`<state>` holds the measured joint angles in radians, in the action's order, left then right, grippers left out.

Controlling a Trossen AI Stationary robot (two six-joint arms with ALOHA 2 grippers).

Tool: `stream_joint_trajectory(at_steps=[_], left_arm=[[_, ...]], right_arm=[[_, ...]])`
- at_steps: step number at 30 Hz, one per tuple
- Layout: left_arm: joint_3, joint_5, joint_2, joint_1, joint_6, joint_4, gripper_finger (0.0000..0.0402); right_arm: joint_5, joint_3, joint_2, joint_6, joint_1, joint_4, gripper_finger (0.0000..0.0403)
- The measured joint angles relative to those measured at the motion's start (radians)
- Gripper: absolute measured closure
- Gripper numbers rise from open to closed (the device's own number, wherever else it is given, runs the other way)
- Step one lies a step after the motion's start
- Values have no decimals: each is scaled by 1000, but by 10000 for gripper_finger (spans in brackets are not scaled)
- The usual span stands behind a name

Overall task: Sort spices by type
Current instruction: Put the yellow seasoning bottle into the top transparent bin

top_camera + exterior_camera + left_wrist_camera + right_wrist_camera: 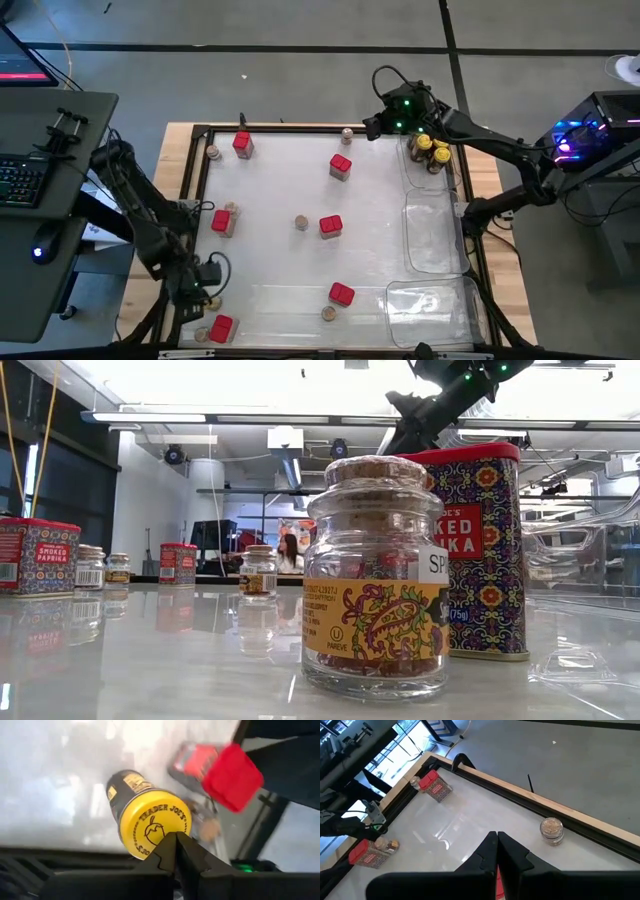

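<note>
A round jar with a yellow lid is at my left gripper near the table's near left corner. My left gripper is shut at the lid's rim, pointing steeply down. A red tin and a cork-topped jar sit beside it. More red tins and cork-topped jars are scattered over the white table. Several yellow-lidded jars stand in a clear tray at the far right. My right gripper hangs shut over the far edge, near a cork-topped jar. My left gripper comes from above, slanting down, with its shut fingertips in front of the yellow lid's rim. I cannot tell whether they touch it or whether the rim is between the fingers.
Clear plastic trays line the table's right side. A dark raised frame borders the table. In the low view a cork-topped jar and a red tin stand close to the camera. A person sits far off in the room.
</note>
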<state>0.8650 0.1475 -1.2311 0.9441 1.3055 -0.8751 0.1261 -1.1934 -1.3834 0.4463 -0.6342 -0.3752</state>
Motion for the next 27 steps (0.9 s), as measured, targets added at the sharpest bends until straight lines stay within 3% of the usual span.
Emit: stream_joint_trajectory(at_steps=[8,17,27], left_arm=[[-2,-127,13,-259,-391,-37,401],[-5,-219,12,-669,-882,-34,401],[-11,-258,-17,-1144,-1327,182,401]], right_arm=[[8,0,0,26,0,0,402],[48,0,0,28,0,3,402],[74,0,1,82,3,28,402]])
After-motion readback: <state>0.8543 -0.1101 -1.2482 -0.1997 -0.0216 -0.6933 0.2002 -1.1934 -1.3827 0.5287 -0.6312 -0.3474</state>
